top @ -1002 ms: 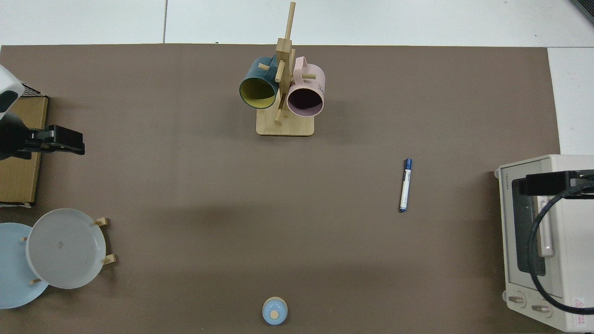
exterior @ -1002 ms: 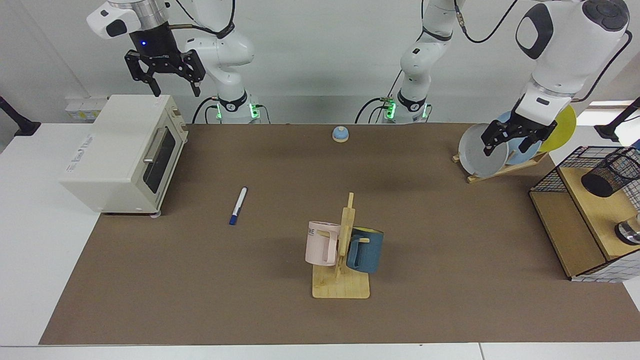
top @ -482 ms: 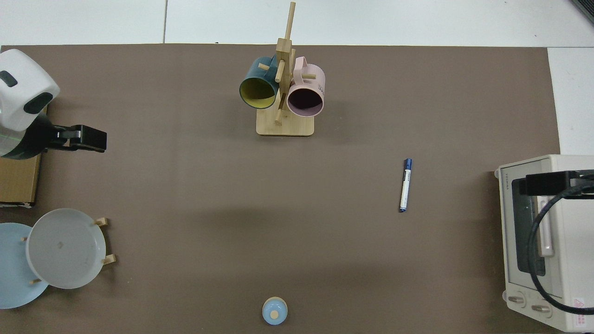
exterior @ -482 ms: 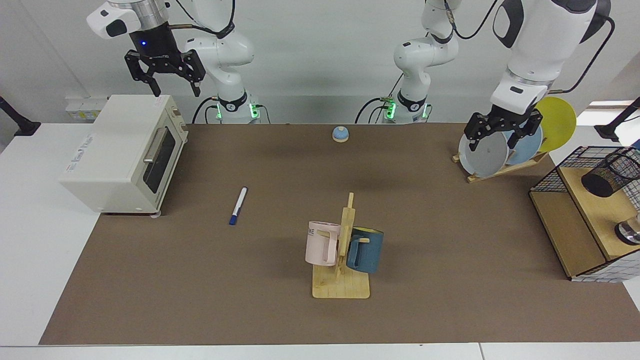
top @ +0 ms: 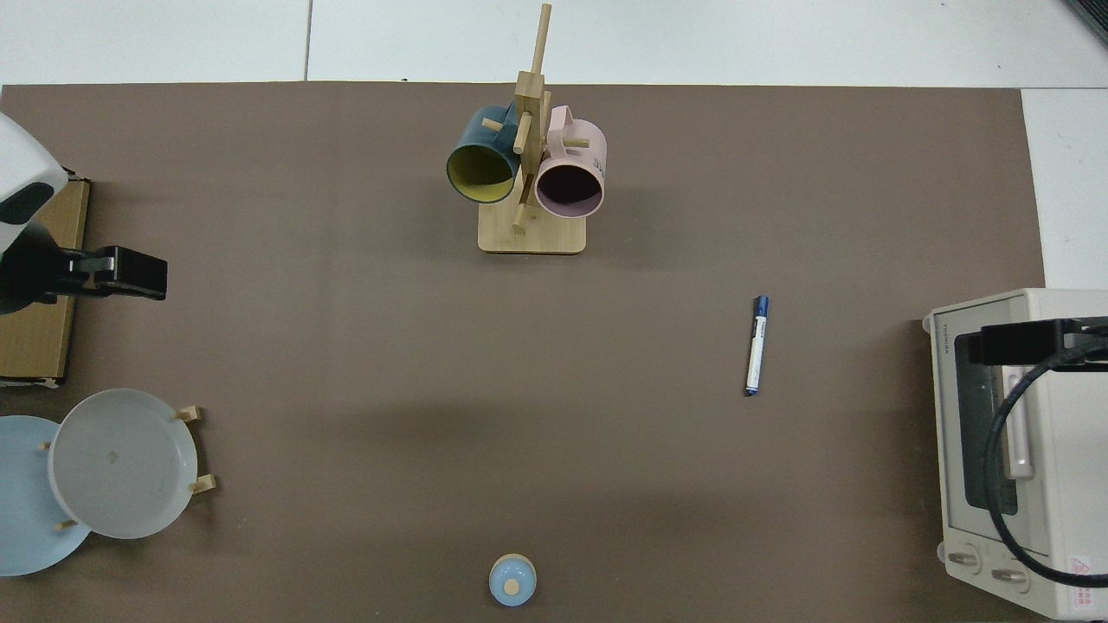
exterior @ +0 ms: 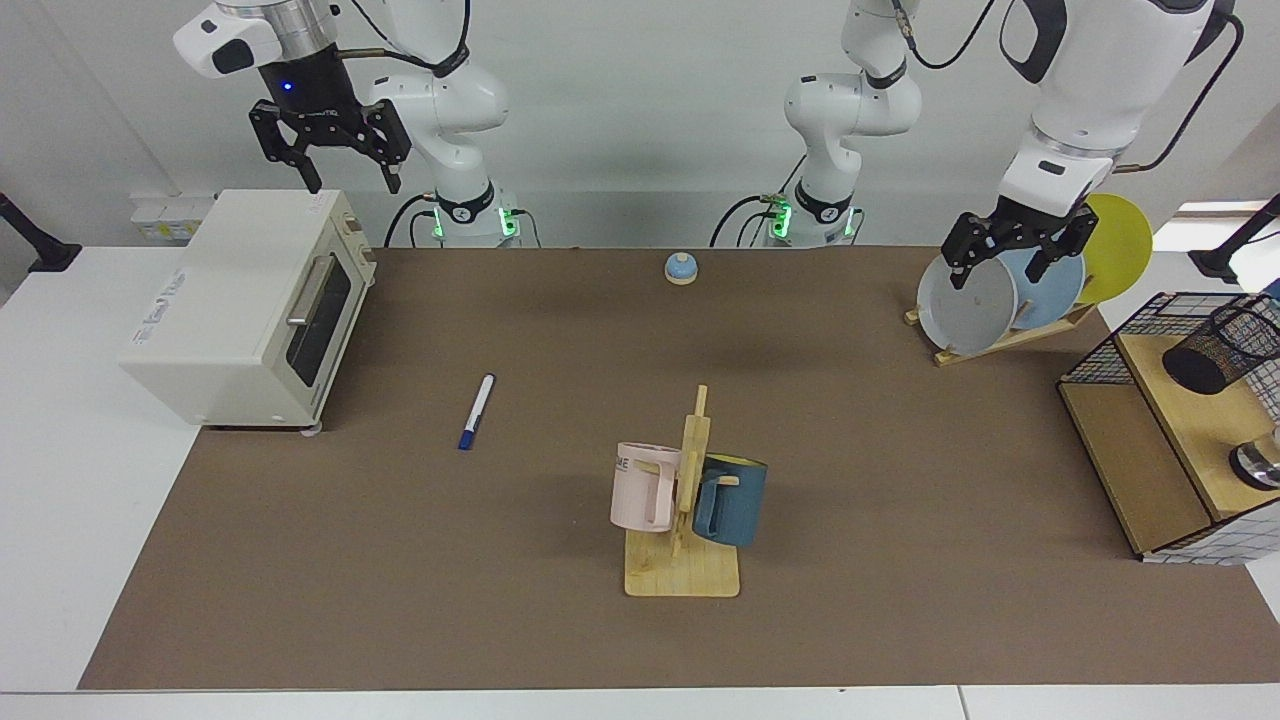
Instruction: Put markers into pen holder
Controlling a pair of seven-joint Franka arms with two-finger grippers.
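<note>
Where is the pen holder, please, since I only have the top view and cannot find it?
Observer: The pen holder stands upright on a wooden shelf inside the wire basket frame, on the left arm's side of the table.
Operator: Thank you. Is either gripper holding anything?
Observer: No. The left gripper hangs open and empty in front of the plates; the right gripper waits open above the toaster oven.

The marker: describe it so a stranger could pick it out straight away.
Start at the white toaster oven at one end of the brown mat. The marker lies flat on bare mat between that oven and the wooden mug rack, touching nothing. It is the only slim white stick with a dark blue cap.
</note>
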